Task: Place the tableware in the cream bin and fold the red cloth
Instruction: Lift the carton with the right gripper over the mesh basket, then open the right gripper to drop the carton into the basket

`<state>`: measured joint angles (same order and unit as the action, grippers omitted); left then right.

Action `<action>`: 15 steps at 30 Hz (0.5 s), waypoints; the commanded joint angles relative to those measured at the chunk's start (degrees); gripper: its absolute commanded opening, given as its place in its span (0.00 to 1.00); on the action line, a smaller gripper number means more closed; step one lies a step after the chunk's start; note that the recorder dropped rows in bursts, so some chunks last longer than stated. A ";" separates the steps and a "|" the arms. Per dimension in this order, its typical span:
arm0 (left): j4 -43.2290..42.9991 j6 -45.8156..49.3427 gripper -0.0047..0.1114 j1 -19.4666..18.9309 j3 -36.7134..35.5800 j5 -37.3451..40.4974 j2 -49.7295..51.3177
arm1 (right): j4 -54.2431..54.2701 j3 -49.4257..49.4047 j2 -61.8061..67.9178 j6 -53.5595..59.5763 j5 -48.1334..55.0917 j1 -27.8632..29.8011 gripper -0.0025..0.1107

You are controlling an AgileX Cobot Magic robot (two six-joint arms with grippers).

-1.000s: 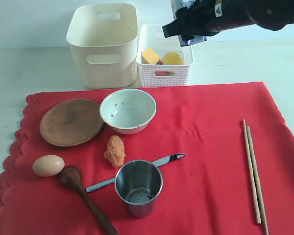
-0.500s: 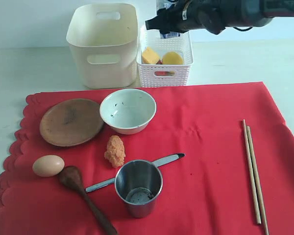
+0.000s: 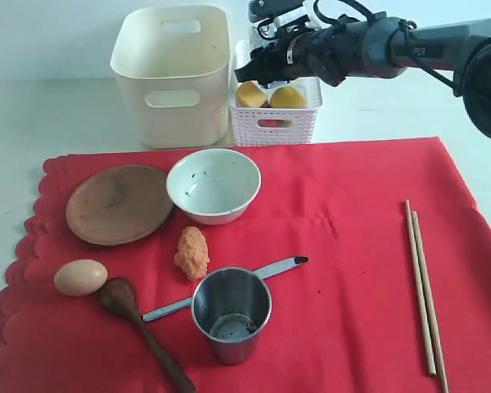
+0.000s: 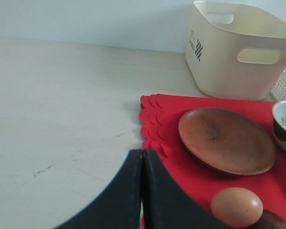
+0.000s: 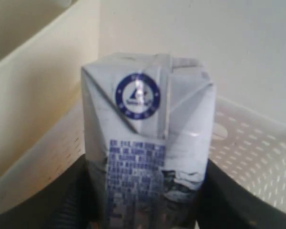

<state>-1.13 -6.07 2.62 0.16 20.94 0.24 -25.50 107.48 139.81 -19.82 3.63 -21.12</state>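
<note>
The red cloth (image 3: 352,205) lies open through its middle and right, with only the chopsticks (image 3: 421,286) near its right edge. The plate (image 3: 119,203), bowl (image 3: 213,184), cup (image 3: 231,313), spoon (image 3: 139,323) and knife (image 3: 229,291) crowd its left half beside an egg (image 3: 80,277) and an orange lump (image 3: 192,252). Beyond the far edge the cream bin (image 3: 173,74) stands just left of the white basket (image 3: 274,127), above which the right gripper (image 3: 270,59) grasps a milk carton (image 5: 148,143); the left gripper (image 4: 142,164), clenched, hangs at the scalloped left edge by bare table (image 4: 62,119).

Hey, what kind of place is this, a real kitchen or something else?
Likely a robot lab tabletop staged as a meal setting, not a kitchen: a plain pale table, a red cloth set with a steel cup and chopsticks, and a black robot arm reaching over.
</note>
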 commanded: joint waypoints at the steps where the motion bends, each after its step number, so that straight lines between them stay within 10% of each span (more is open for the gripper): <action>1: -0.26 -0.21 0.04 -0.18 -0.16 -0.56 -0.24 | -0.16 0.95 -0.59 0.64 -2.52 0.24 0.44; 7: -0.26 -0.21 0.04 -0.18 -0.16 -0.56 -0.24 | -0.60 0.95 -1.64 0.77 -0.54 0.24 0.74; 15: -0.26 -0.21 0.04 -0.18 -0.16 -0.56 -0.24 | -0.60 0.95 -5.64 1.45 8.07 0.24 0.79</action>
<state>-1.13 -6.07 2.62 0.16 20.94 0.24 -25.70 107.99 136.40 -19.31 8.60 -21.12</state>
